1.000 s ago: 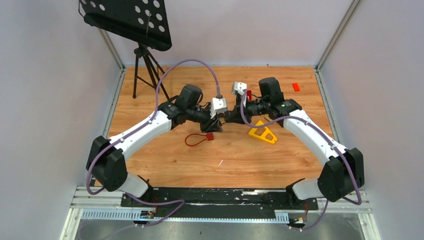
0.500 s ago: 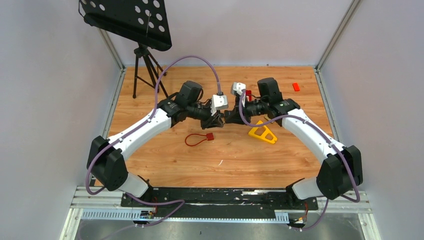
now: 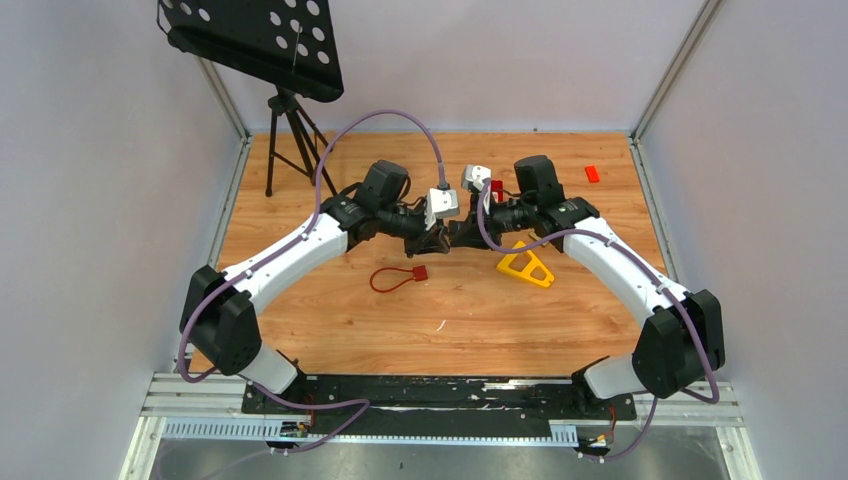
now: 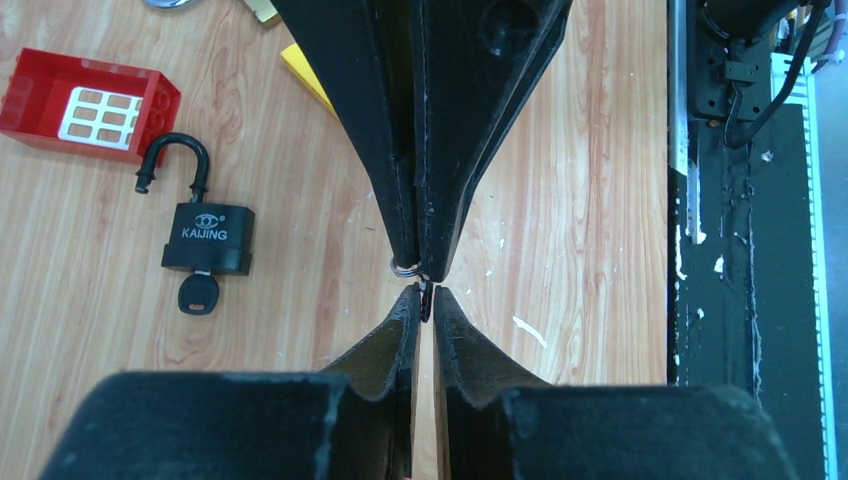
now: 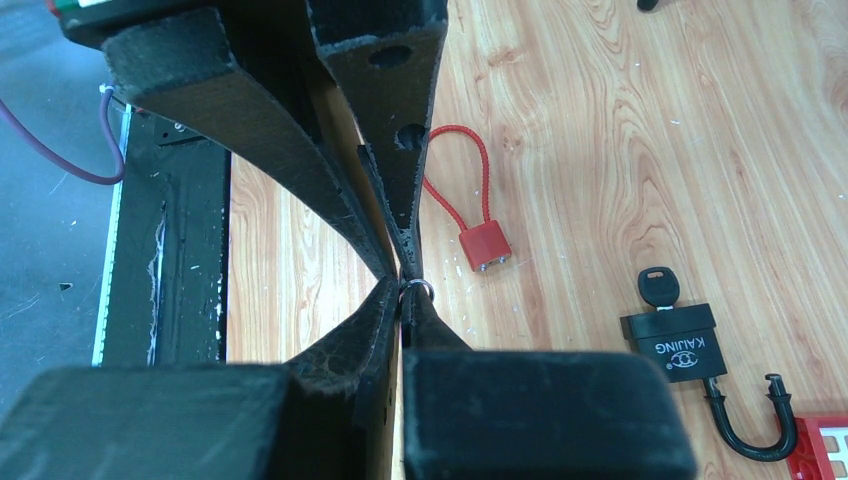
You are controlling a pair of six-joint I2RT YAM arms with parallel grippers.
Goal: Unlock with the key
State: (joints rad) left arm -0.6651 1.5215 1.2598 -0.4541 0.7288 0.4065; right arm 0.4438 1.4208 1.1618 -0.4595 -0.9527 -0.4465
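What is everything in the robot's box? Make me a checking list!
Surface: wooden tabletop, lightly scuffed.
Job's things: black padlock, shackle swung open, black-headed key in its keyhole.
Clutter: red cable lock; yellow triangular piece; red studded block; small red block.
Grippers: left gripper and right gripper shut, tip to tip above the table; small metal ring at the right one's tips; what the left pinches is too small to tell.
Cables: purple cable arching over the left arm; another along the right arm.
Surroundings: black music stand on a tripod, pale walls.
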